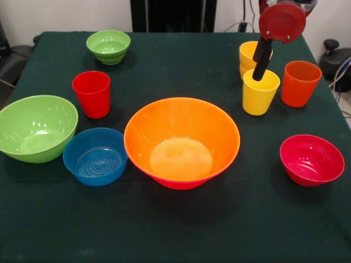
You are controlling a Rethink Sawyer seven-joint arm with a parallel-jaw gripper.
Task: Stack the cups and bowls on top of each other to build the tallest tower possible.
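Two yellow cups [260, 90] sit near the orange cup [299, 83], and the gripper [261, 64] straddles the nearer one's rim, apparently parted to grasp it, while the orange bowl [182, 141], nested in the pink one, waits mid-table as tower base.

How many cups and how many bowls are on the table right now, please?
Cups: 4: red cup, orange cup, near yellow cup, far yellow cup.
Bowls: 6: orange bowl nested in a pink bowl, large green bowl, small green bowl, blue bowl, red bowl.
Total: 10.
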